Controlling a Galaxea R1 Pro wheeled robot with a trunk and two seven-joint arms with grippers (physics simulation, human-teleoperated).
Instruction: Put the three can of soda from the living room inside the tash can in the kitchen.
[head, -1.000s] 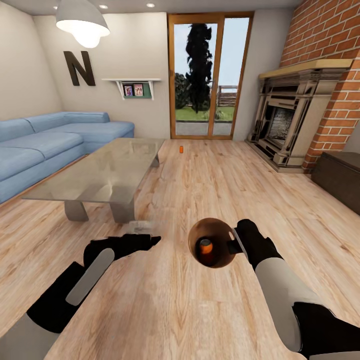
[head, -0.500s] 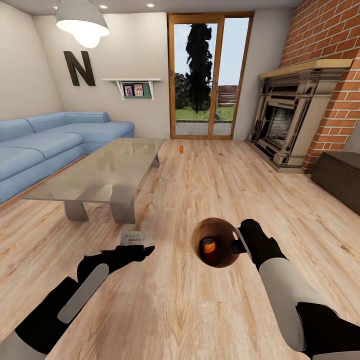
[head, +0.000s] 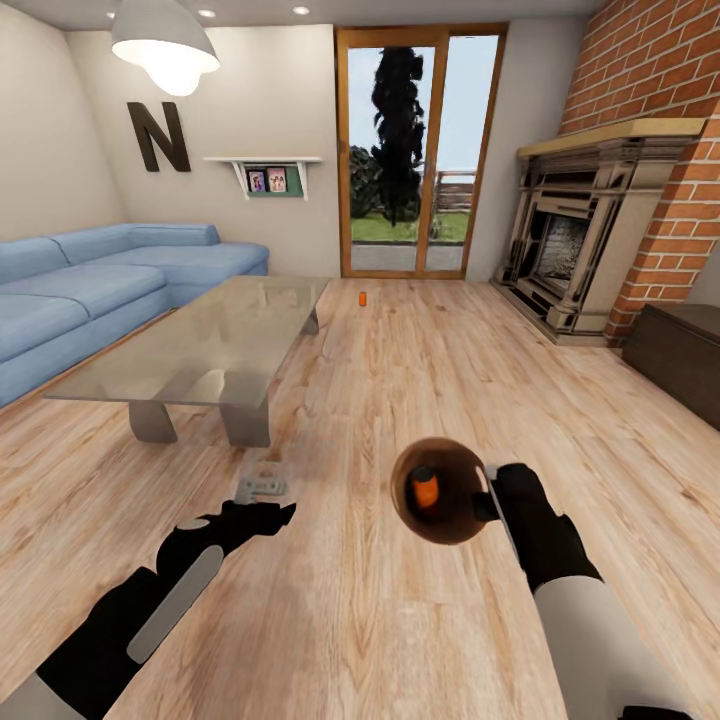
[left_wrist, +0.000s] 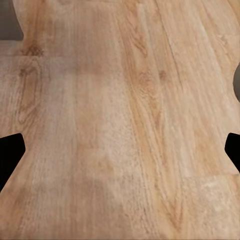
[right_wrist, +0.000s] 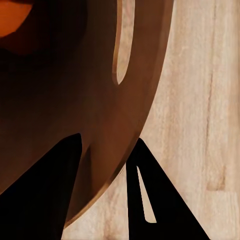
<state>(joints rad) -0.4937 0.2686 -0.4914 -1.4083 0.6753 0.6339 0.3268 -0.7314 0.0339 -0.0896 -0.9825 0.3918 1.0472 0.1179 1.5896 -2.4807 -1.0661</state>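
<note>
Right end effector (head: 490, 497): closed on the rim of the tash can (head: 445, 490), one finger (right_wrist: 45, 195) inside the wall and one outside, per the right wrist view. Bin held clear of the wood-plank floor (head: 400, 620), mouth tipped toward the head camera.

Left end effector (head: 268, 515): fingers spread apart, nothing between them, poised above bare floor just short of a small grey object (head: 262, 486) that cannot be identified.

Orange can of soda (head: 426, 488): lies inside the bin, close beside the right end effector.

Second orange can (head: 362, 297): upright on the floor of the living room, far ahead by the glass doors (head: 420, 150), past the end of the glass-topped surface (head: 215, 340), well apart from both end effectors. Blue can: not located.

Handling, judged: cans light, rigid, smooth-sided and likely slippery; take across the middle of the cylinder. Bin stiff and thin-rimmed, light; a rim pinch on one side lets it tilt, so the loose can may roll.
</note>
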